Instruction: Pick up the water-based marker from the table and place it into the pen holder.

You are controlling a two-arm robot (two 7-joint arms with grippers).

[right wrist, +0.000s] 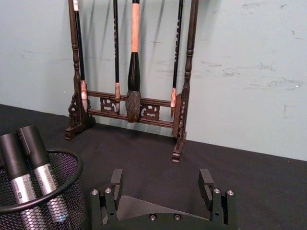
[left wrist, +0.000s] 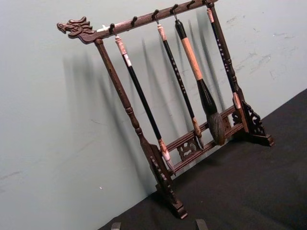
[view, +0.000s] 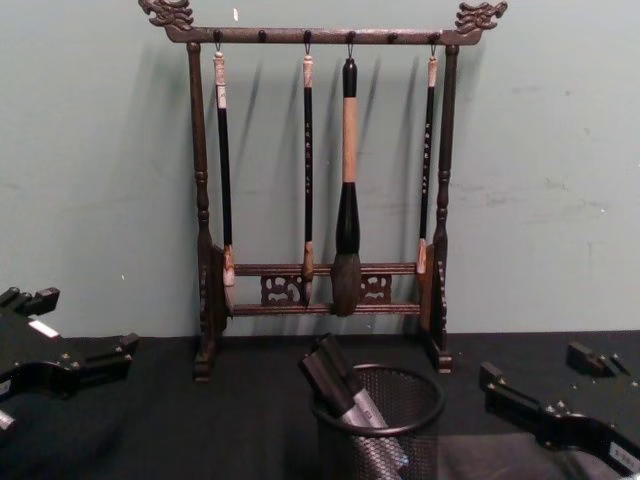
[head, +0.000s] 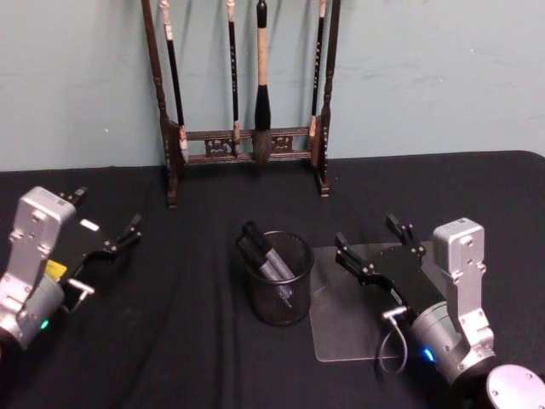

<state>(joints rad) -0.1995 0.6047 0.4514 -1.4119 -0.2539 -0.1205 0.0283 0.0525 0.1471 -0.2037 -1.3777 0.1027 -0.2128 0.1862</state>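
Two markers (head: pixel 271 256) are held in the pen holder (head: pixel 278 294) at centre; both tools, left (head: pixel 106 223) and right (head: pixel 381 243), are spread empty; no writing is legible.

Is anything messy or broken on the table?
No. Two markers lean inside the pen holder, the brushes hang straight on the rack, and both grippers are open and hold nothing.

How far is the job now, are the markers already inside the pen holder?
Looks done: two markers stand tilted in the pen holder. In hand: nothing; the right gripper is open beside the holder, the left gripper open farther off. Left: no marker lies on the table.
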